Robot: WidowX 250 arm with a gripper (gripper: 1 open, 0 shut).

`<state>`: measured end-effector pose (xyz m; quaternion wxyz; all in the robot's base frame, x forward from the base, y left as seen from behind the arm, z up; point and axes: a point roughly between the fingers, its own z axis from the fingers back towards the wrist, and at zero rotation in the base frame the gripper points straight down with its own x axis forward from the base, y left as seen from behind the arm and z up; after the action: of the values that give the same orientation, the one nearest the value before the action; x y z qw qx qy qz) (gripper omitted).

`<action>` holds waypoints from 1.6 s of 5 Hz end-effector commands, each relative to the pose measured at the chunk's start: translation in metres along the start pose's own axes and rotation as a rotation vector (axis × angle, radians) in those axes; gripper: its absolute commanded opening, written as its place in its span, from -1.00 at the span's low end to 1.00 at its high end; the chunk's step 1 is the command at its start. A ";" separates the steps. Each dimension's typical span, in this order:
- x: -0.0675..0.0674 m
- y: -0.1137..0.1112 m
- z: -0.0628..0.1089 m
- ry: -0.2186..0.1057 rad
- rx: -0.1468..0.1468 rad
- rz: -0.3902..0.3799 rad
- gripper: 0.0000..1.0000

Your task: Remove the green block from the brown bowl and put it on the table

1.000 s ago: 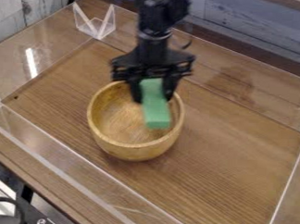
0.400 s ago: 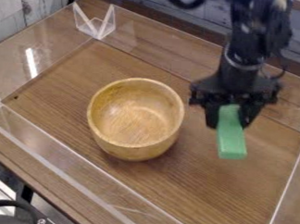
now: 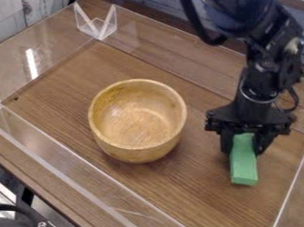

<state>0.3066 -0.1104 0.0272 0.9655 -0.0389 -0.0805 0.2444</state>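
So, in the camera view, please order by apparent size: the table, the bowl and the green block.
1. table, by far the largest, it fills most of the picture.
2. bowl, much smaller than the table.
3. green block, clearly smallest, shorter than the bowl is wide; the tool hides its top end.

Green block (image 3: pixel 244 165): small flat bright-green bar, w/ top end between the black fingers of the gripper (image 3: pixel 251 139), long axis near upright, slightly tilted, lower end at or just above the tabletop, can't tell if touching. It's right of the bowl, well apart. Brown bowl (image 3: pixel 138 119): round light-tan wood, thick walls, upright, nothing inside, sits mid-left on table (image 3: pixel 68 84), dark wood-grain w/ clear acrylic walls.
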 end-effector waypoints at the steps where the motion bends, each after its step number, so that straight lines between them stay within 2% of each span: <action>1: 0.010 -0.023 0.028 -0.053 -0.047 0.018 -1.00; 2: 0.011 -0.033 0.038 -0.062 -0.044 0.041 -1.00; 5: 0.014 -0.020 0.045 -0.113 -0.019 0.254 -1.00; 7: -0.005 -0.020 0.071 -0.086 -0.071 0.048 -1.00; 8: -0.007 -0.029 0.062 -0.084 -0.068 0.037 -1.00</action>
<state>0.2953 -0.1314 0.0724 0.9580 -0.0434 -0.1039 0.2639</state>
